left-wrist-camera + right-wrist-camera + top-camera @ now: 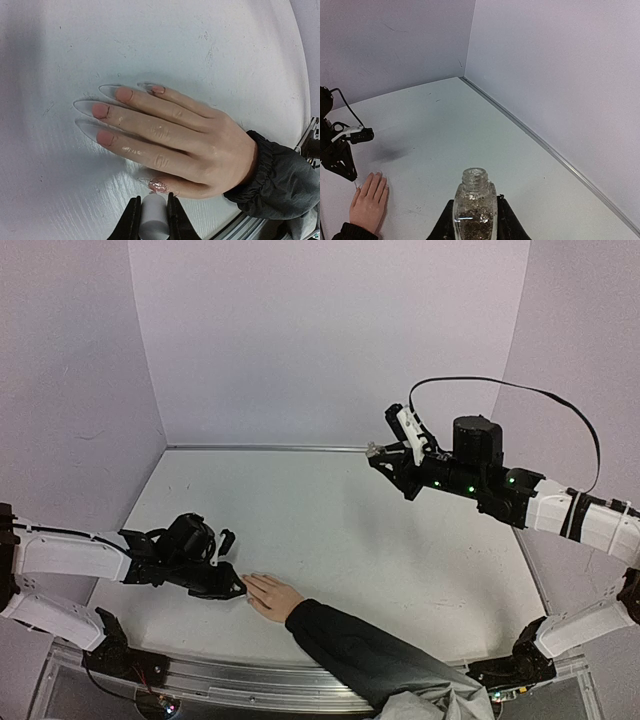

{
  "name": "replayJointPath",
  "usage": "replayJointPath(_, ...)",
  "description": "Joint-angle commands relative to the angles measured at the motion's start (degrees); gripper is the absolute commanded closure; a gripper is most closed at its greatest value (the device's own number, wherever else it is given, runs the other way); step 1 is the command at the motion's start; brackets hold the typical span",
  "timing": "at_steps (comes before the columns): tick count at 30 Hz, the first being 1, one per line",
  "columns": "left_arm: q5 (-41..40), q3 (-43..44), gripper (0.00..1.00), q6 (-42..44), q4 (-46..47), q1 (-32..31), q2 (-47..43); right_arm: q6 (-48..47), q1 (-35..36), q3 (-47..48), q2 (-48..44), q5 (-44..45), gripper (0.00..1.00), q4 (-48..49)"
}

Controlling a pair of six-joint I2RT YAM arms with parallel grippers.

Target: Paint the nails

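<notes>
Left jaws clamp white cap (153, 216), thumb nail (159, 186) just ahead; right jaws hold bottle (475, 205), well apart.

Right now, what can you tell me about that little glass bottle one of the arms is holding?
The bottle is small, clear glass, with a threaded neck and no cap, its mouth open. Glittery, silvery-brown stuff fills most of it. It stands upright, clamped between the fingers of the right gripper, held up above the table.
</notes>
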Motion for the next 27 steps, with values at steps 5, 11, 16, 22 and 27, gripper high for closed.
replayJointPath(5,0.55,2.88,1.00,1.59,3.54,-0.15,0.89,-0.08,0.23,1.45,-0.43,-0.88,1.00,3.41)
replayJointPath(11,0.84,3.23,1.00,1.79,4.27,-0.20,2.42,-0.08,0.23,1.45,-0.52,-0.75,1.00,3.46)
replayJointPath(16,0.73,3.35,1.00,1.62,4.31,-0.20,3.52,-0.08,0.18,1.52,-0.52,-0.59,1.00,3.35)
replayJointPath(22,-0.27,2.26,1.00,0.49,4.22,-0.20,3.35,-0.16,0.23,1.60,-0.49,-0.44,1.00,3.42)
replayJointPath(27,-1.32,1.89,1.00,0.10,4.13,-0.20,3.32,-0.16,0.23,1.92,0.08,-0.62,1.00,3.41)
